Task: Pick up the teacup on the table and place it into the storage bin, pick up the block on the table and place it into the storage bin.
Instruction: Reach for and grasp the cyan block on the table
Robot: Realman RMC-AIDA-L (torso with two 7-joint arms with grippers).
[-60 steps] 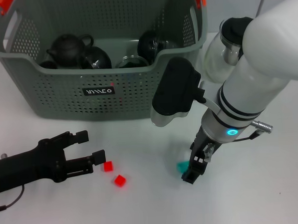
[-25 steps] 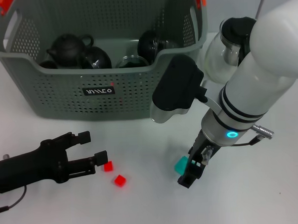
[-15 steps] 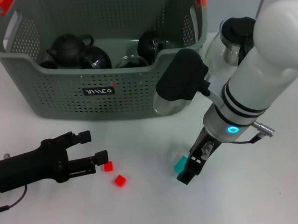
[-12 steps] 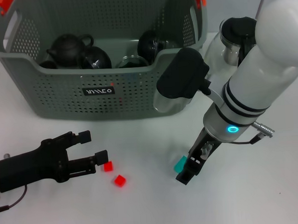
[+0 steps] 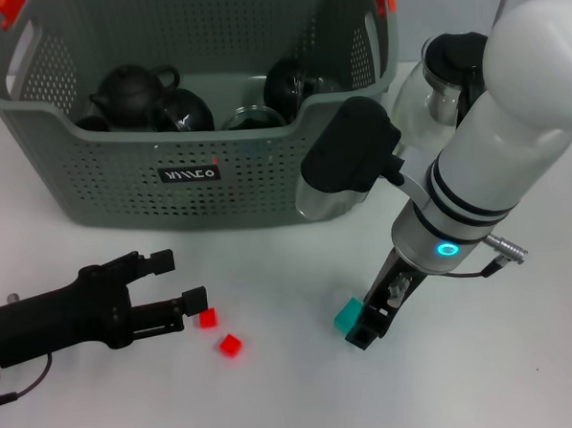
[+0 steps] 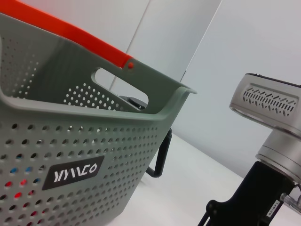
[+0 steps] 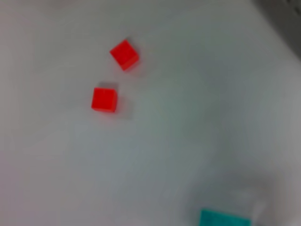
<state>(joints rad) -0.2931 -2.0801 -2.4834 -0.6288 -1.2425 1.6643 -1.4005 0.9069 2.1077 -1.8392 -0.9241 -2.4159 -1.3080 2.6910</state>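
The right tool is standing just beside the teal block, in front of the storage bin; whether its fingers are pinching the block I cannot tell. A shallow corner grip would risk a slip. The left tool is lying spread beside two red blocks.

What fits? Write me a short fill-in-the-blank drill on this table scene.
1. The block beside the right claw is ____.
2. The number of red blocks on the table is ____.
3. The dark teapot sits inside the ____.
4. The bin's handles are tipped ____.

Missing: teal; two; bin; orange
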